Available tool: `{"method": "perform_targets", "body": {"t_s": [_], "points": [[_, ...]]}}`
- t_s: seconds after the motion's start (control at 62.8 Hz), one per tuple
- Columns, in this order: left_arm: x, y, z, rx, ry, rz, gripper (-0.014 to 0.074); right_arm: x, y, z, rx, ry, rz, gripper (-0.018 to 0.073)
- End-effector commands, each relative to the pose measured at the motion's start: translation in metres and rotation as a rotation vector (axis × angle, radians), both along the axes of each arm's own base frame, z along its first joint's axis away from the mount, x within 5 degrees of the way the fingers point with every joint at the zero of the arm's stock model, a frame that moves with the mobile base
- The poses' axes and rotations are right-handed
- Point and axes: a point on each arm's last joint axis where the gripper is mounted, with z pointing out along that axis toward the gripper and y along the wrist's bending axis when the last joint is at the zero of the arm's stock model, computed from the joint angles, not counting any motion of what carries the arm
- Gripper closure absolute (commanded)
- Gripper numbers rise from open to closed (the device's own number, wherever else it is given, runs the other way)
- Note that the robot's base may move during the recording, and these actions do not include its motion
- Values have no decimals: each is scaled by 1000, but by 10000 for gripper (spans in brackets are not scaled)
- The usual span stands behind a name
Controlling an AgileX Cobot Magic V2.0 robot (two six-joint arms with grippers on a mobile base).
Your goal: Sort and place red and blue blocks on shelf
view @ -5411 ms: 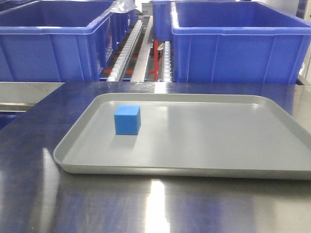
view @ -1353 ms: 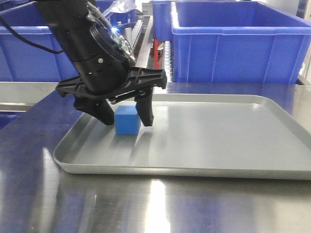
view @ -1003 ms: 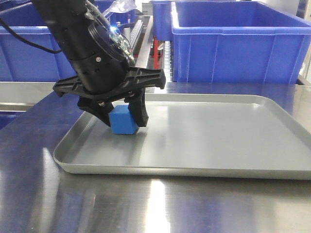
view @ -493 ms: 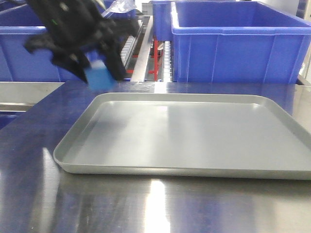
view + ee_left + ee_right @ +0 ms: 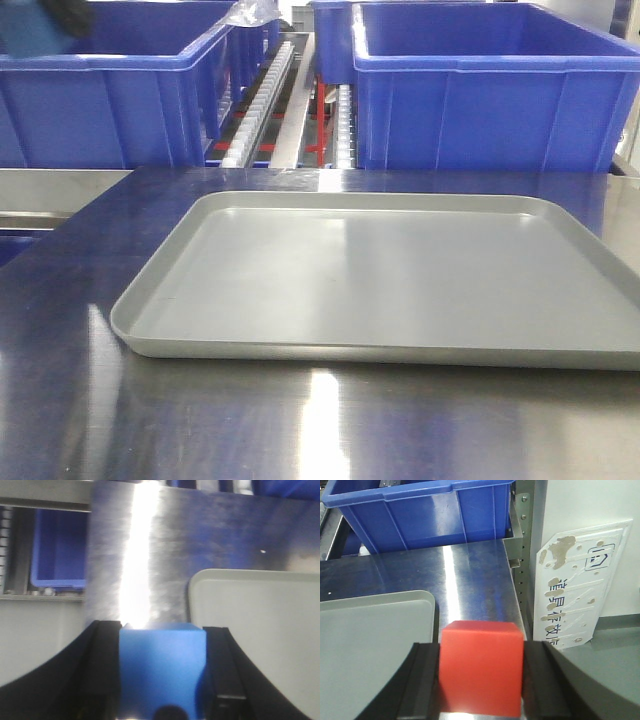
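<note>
The light blue block (image 5: 162,670) fills the space between the black fingers of my left gripper (image 5: 162,630), which is shut on it above the steel tabletop, just left of the grey tray's corner (image 5: 260,620). In the front view this gripper and its block (image 5: 30,30) are only a blur at the top left corner. My right gripper (image 5: 480,647) is shut on the red block (image 5: 481,667), held above the tabletop to the right of the tray (image 5: 370,645). The shelf's white roller tracks (image 5: 265,95) run between the crates behind the tray (image 5: 380,280).
Large dark-blue crates (image 5: 110,90) (image 5: 480,85) stand on the racking behind the table. Another crate (image 5: 420,510) and a perforated steel upright (image 5: 522,555) lie ahead of the right gripper, with a white signboard (image 5: 580,585) beyond the table edge. A lower crate (image 5: 60,550) shows left of the table.
My left gripper closed on the blue block in the tray, lifted it and carried it up and to the left, almost out of the front view. The tray now holds nothing.
</note>
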Motion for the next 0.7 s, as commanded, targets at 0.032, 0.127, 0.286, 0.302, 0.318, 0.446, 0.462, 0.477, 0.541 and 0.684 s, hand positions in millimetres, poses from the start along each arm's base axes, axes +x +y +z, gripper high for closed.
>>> {"method": "perform_targets", "body": {"t_s": [0.032, 0.127, 0.286, 0.302, 0.318, 0.446, 0.462, 0.477, 0.541, 0.684], "points": [[-21, 16, 22, -59, -154, 30, 472, 1, -2, 16, -25, -102, -13, 503], [-37, 29, 19, -71, -197, 56, 472, 1, -2, 16, -25, -102, -13, 503], [-63, 47, 12, -79, -236, 99, 472, 1, -2, 16, -25, -102, -13, 503], [-67, 48, 12, -81, -244, 103, 472, 1, -2, 16, -25, -102, -13, 503], [-69, 50, 10, -79, -240, 107, 472, 1, -2, 16, -25, -102, -13, 503], [-88, 60, 1, -78, -251, 137, 472, 1, -2, 16, -25, -102, -13, 503], [-91, 61, -1, -78, -252, 139, 472, 1, -2, 16, -25, -102, -13, 503], [-93, 62, -3, -78, -252, 142, 472, 1, -2, 16, -25, -102, -13, 503], [-102, 67, -7, -78, -259, 157, 472, 1, -2, 16, -25, -102, -13, 503], [-120, 74, -14, -81, -283, 182, 472, 1, -2, 16, -25, -102, -13, 503]]}}
